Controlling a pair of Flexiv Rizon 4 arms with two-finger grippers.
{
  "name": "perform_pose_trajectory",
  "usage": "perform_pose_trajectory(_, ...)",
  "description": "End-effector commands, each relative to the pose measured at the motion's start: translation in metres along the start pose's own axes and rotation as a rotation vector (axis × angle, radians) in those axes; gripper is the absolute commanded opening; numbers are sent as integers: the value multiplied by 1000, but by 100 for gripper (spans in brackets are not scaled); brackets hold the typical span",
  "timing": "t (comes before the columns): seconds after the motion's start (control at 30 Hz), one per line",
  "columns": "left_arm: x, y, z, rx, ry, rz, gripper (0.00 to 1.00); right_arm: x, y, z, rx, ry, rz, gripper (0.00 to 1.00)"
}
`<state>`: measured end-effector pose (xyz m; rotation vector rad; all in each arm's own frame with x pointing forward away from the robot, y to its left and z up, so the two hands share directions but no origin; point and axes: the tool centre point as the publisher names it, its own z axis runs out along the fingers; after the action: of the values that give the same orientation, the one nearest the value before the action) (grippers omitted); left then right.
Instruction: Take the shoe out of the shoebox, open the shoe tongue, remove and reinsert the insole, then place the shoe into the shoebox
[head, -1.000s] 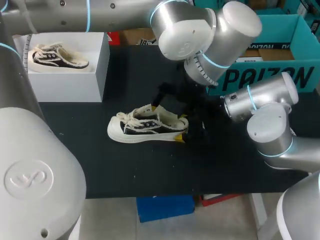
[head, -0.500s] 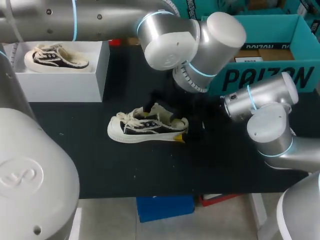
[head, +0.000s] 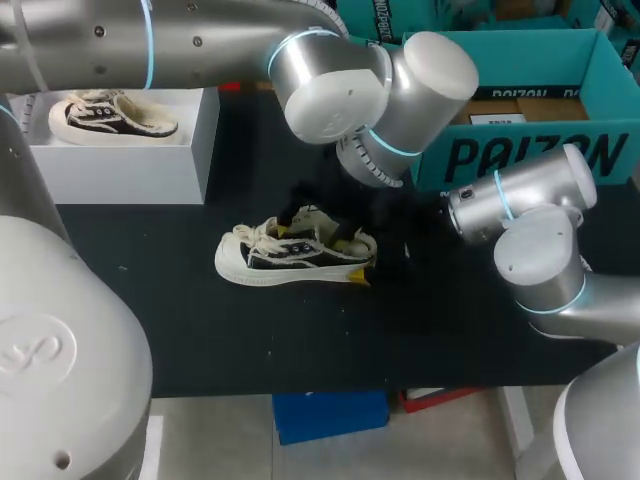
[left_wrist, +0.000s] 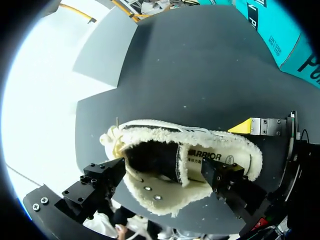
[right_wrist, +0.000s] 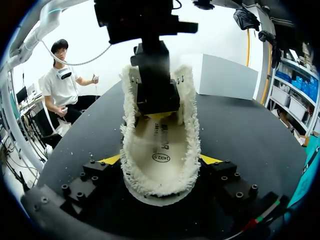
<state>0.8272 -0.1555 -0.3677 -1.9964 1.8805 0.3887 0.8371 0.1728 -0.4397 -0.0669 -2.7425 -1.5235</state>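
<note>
Shoe: cream fleece-lined black shoe (head: 290, 255), mid desk (head: 300, 340).
R tool (right_wrist: 161, 160): clamps heel.
L tool (left_wrist: 165, 172): over shoe mouth; open, holds nothing.

Shoe (head: 290, 258) black, cream fleece lining, white sole; table (head: 300, 340) black; right gripper (right_wrist: 161, 160) tips yellow.

1. A fleece-lined sneaker (right_wrist: 160, 150) lies on the black counter (right_wrist: 250, 130), with its heel toward the right claw (right_wrist: 160, 160).
2. The right claw's yellow tips press the heel from both sides.
3. The printed insole (right_wrist: 159, 145) lies flat inside.
4. The left claw (right_wrist: 155, 97) reaches down into the opening between the eyelet flaps.
5. A white shoebox (right_wrist: 227, 75) stands beyond the sneaker.
</note>
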Motion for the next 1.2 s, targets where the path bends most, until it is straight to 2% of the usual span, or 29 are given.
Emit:
perform_pose_trajectory(0.03, 8, -4, 3, -9, -26, -1, 100, -1, -2, 3, 2, 0, 1, 0)
perform_pose_trajectory(0.13, 8, -6, 5, -10, -30, -2, 90, -1, -2, 3, 2, 0, 1, 0)
perform_pose_trajectory(0.17, 8, -6, 5, -11, -32, -2, 81, -1, -2, 3, 2, 0, 1, 0)
perform_pose_trajectory(0.2, 9, -6, 5, -11, -33, -1, 64, -1, -2, 3, 2, 0, 1, 0)
perform_pose_trajectory(0.23, 9, -7, 5, -11, -34, 0, 44, -1, -2, 3, 2, 0, 1, 0)
perform_pose_trajectory(0.3, 10, -8, 6, -11, -36, 4, 24, -1, -2, 3, 2, 0, 1, 0)
perform_pose_trajectory(0.33, 11, -8, 6, -10, -40, 8, 8, -1, -2, 3, 2, 0, 1, 0)
perform_pose_trajectory(0.37, 12, -7, 7, -9, -45, 11, 0, -1, -2, 3, 2, 0, 1, 0)
perform_pose_trajectory(0.73, 11, -6, 6, -3, -43, 26, 0, -1, -2, 3, 2, 0, 1, 0)
perform_pose_trajectory(1.2, -6, -7, -17, 41, 22, 31, 0, -1, -2, 3, 2, 0, 1, 0)
